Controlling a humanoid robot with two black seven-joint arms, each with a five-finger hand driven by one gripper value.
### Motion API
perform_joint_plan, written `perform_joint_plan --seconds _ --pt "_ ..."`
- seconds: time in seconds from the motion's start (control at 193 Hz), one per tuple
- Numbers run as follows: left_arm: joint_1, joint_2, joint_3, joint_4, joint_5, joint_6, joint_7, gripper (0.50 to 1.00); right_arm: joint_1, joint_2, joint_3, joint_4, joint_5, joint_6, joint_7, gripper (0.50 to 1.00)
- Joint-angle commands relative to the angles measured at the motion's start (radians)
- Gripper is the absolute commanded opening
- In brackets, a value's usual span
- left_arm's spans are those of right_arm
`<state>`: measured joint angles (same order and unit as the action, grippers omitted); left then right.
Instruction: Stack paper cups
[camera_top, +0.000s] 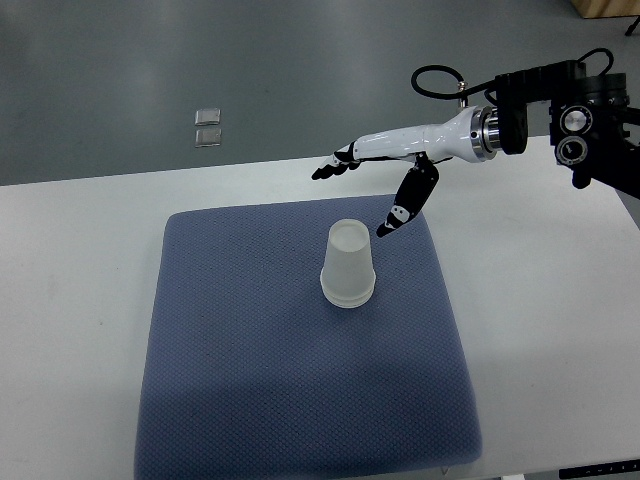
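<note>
Blue mat (250, 380), one cup stack (348, 265), right hand (385, 165) open

Lab/test bench: plain white table (80, 230), blue pad (250, 400), bare grey floor (200, 60), exposed robot cabling (440, 82).

White bench (560, 300) covered in part by a blue mat (250, 400), translucent paper cups (348, 265) stood upside down near the mat's middle, right hand (385, 170) held just above and beside them, fingers (335, 165) spread, nothing grasped.
</note>
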<state>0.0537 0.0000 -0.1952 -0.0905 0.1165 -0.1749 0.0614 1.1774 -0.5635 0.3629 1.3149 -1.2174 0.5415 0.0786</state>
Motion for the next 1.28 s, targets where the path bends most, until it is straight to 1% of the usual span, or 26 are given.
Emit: perform_joint_plan --seconds 0.0,0.093,0.202,0.378,0.424,0.533,0.595,0.657,0.796,0.858,0.946,1.039,1.195,1.272 --pt "0.000 0.000 0.000 0.000 0.000 0.000 0.000 1.000 -0.010 -0.004 0.016 -0.017 0.038 0.005 0.000 0.924" --pt "0.000 0.000 0.000 0.000 0.000 0.000 0.000 1.000 -0.030 -0.003 0.019 -0.062 0.099 -0.002 0.001 0.921" --pt "0.000 0.000 0.000 0.000 0.000 0.000 0.000 1.000 -0.085 0.008 0.025 -0.148 0.265 -0.008 0.000 0.921" --pt "0.000 0.000 -0.001 0.000 0.000 0.000 0.000 1.000 -0.167 0.050 0.025 -0.302 0.572 -0.095 -0.002 0.921" --pt "0.000 0.000 -0.001 0.000 0.000 0.000 0.000 1.000 -0.171 0.073 0.028 -0.354 0.656 -0.113 -0.011 0.921" --pt "0.000 0.000 -0.001 0.000 0.000 0.000 0.000 1.000 -0.176 0.111 0.051 -0.466 0.826 -0.121 -0.056 0.921" --pt "0.000 0.000 -0.001 0.000 0.000 0.000 0.000 1.000 -0.193 0.131 0.065 -0.516 0.909 -0.129 -0.069 0.921" --pt "0.000 0.000 -0.001 0.000 0.000 0.000 0.000 1.000 -0.214 0.160 0.070 -0.562 0.993 -0.152 -0.083 0.921" --pt "0.000 0.000 -0.001 0.000 0.000 0.000 0.000 1.000 -0.252 0.214 0.076 -0.611 1.151 -0.241 -0.102 0.921" --pt "0.000 0.000 0.000 0.000 0.000 0.000 0.000 1.000 -0.271 0.235 0.077 -0.615 1.170 -0.255 -0.102 0.923" --pt "0.000 0.000 -0.001 0.000 0.000 0.000 0.000 1.000 -0.295 0.254 0.091 -0.615 1.174 -0.255 -0.088 0.924" --pt "0.000 0.000 0.000 0.000 0.000 0.000 0.000 1.000 -0.312 0.257 0.117 -0.615 1.176 -0.245 -0.088 0.924" --pt "0.000 0.000 0.000 0.000 -0.001 0.000 0.000 1.000 -0.320 0.261 0.134 -0.615 1.176 -0.189 -0.088 0.926" --pt "0.000 0.000 0.000 0.000 0.000 0.000 0.000 1.000 -0.320 0.261 0.136 -0.615 1.178 -0.187 -0.086 0.926"
